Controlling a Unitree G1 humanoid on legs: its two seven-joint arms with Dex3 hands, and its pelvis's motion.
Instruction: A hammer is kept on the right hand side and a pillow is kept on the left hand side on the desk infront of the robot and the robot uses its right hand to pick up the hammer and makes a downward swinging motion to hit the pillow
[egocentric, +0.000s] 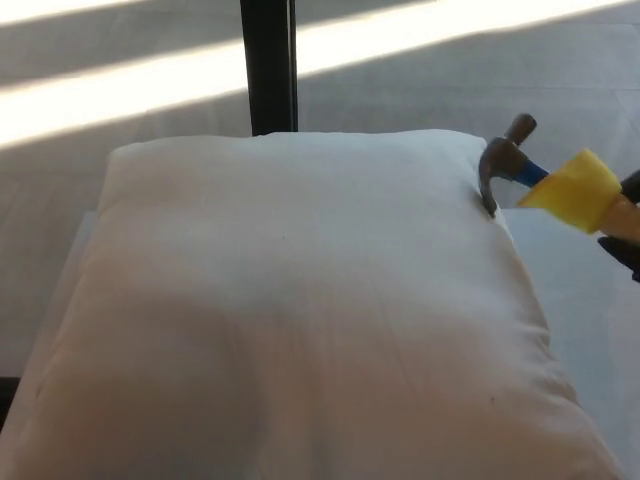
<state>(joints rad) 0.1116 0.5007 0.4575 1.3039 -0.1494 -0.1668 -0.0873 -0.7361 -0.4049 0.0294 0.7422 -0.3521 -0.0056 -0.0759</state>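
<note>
1. You have the small claw hammer (540, 175), with its dull grey metal head, blue neck and yellow handle, in the air at the right side of the head view. Its head hangs over the far right corner of the big white soft pillow (300, 310).
2. Your right hand (628, 225) shows only as a dark sliver at the right edge, closed on the yellow handle; you cannot see how the fingers wrap it. The left hand is out of view.
3. The pillow lies flat on the pale desk (590, 270) and fills most of the picture, with no dent visible under the hammer.
4. You appear to be in the lifted, carrying part of the task: hammer picked up, strike not yet landed.
5. Next you likely need to bring the head further left over the pillow's middle, then swing down firmly, keeping the grip tight so the handle does not twist.
</note>
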